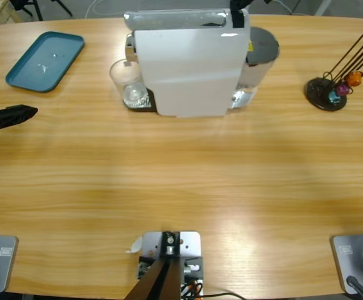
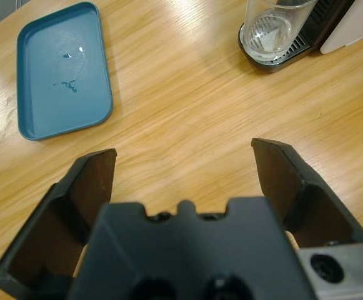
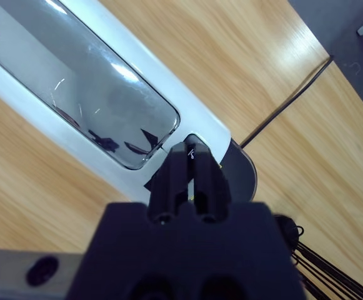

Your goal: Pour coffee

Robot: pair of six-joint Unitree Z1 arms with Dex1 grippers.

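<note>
- Hovering over the bare wood near the left edge of the table (image 1: 181, 181), the left gripper (image 2: 184, 169) has its two black jaws spread wide, and nothing is between them.
- In the high view this left gripper (image 1: 9, 116) shows as a black shape that comes in from the left edge.
- Just beyond the jaws, toward the far left corner of the table, lies a blue tray (image 2: 62, 69); it has only a few small marks on its bottom and holds no object.
- The right gripper (image 3: 190, 164) has its jaws pressed together, with no gap between them, and the tips are at the top of the white machine (image 3: 106, 119), close to the end of its shiny window. I cannot tell if the tips touch it.
- The white machine (image 1: 190, 62) stands at the far edge of the table, near the middle.
- A clear glass (image 2: 272, 28) stands on the black drip grate of the machine, at the machine's left side in the high view (image 1: 128, 81).
- The glass looks clear at the bottom; the coffee is not visible in it.
- A black stand with thin rods (image 1: 328, 90) is near the far right corner of the table and carries small orange and purple capsules (image 1: 347, 84).
</note>
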